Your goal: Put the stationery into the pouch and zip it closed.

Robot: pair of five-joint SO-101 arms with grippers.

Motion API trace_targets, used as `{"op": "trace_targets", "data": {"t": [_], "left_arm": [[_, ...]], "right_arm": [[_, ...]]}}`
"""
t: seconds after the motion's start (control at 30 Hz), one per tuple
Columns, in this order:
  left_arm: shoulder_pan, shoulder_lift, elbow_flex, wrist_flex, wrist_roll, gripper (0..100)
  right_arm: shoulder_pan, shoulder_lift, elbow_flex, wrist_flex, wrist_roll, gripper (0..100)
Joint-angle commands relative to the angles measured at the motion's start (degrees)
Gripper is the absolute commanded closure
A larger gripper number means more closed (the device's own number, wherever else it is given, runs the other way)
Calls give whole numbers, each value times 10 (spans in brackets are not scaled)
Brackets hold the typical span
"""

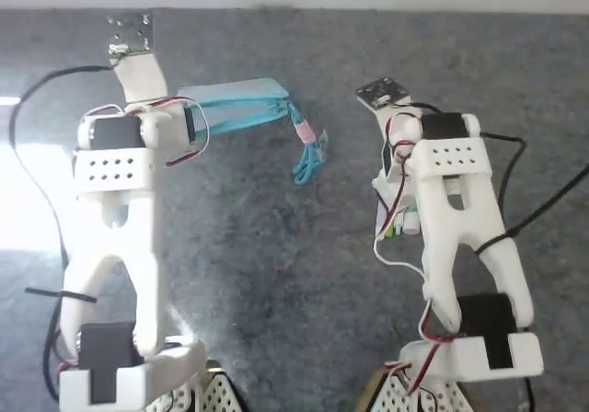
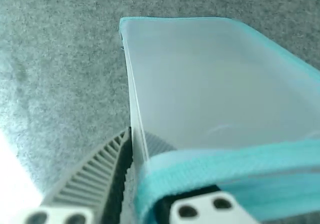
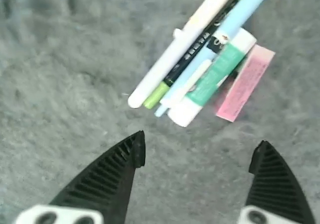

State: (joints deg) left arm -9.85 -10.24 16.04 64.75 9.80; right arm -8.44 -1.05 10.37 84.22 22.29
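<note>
Left wrist view has the left gripper (image 2: 139, 154) closed on one end of the pouch (image 2: 210, 84), a ribbed finger (image 2: 100, 169) on one side of the clear wall and the other finger under the teal zip band (image 2: 225, 159). The pouch is held tilted above the grey table (image 2: 60, 59). From the high view it reaches from that gripper toward the middle of the table, with a pink pull (image 1: 304, 132) and a teal cord (image 1: 308, 162) trailing off its far end. The right gripper (image 3: 200, 151) is spread wide and holds nothing. It hangs over the stationery (image 3: 200, 69), which lies bunched on the table: a white pen (image 3: 165, 69), a black marker (image 3: 200, 46), a blue pen (image 3: 240, 14), a glue stick (image 3: 215, 76) and a pink block (image 3: 246, 81), well apart from the pouch
</note>
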Motion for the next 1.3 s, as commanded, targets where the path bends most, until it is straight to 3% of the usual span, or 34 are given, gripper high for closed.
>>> {"op": "trace_targets", "data": {"t": [0.0, 0.23, 0.43, 0.83, 1.03, 1.27], "left_arm": [[-1, -4, 12, -24, 6, 990], [-1, -2, 14, -24, 6, 990], [-1, -1, 14, -24, 6, 990], [-1, -1, 14, -24, 6, 989], [-1, -1, 14, -24, 6, 989], [-1, -1, 14, -24, 7, 989]], "right_arm": [[22, 35, -60, -15, 8, 669], [36, 175, -171, -15, 9, 670], [96, 269, -271, 9, 10, 670], [105, 353, -292, 27, 37, 676], [109, 386, -293, 14, 37, 838], [125, 390, -302, 13, 32, 950]]}}
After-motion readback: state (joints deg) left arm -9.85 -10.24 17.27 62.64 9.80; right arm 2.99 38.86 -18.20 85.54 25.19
